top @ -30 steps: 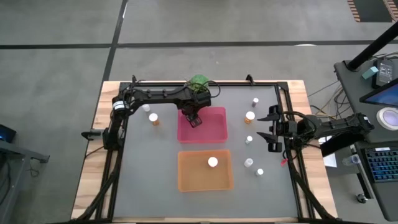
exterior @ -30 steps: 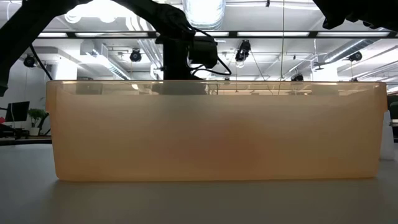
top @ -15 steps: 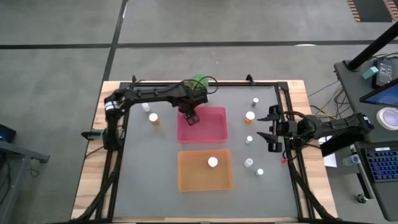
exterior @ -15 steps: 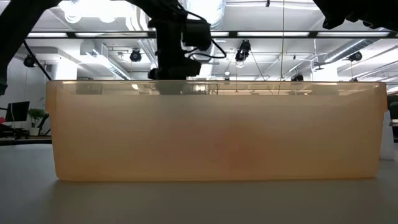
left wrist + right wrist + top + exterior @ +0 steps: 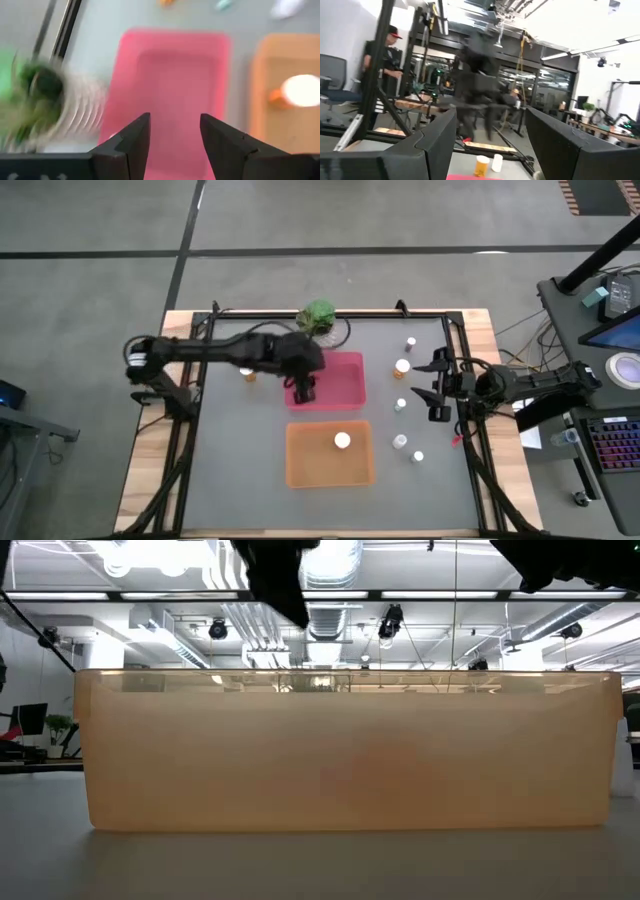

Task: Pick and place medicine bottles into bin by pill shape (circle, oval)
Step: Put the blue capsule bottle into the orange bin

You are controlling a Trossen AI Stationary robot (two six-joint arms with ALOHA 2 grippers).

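Observation:
My left gripper hangs open and empty over the left edge of the pink tray; in the left wrist view its fingers frame the tray's bare floor. One white-capped bottle stands in the orange tray and also shows in the left wrist view. An orange bottle stands left of the pink tray, partly under my left arm. Several more bottles stand at the right, among them an orange one and a white one. My right gripper waits open at the right edge.
A green potted plant stands at the far edge behind the pink tray. A black frame runs round the mat. In the low view the orange tray's wall fills the picture. A person stands in the room beyond the table.
My left gripper has gone a little toward the table's near edge along the pink tray's left side, and it has risen in the low view. Its arm has swung out toward the table's left edge. The gripper has stayed open.

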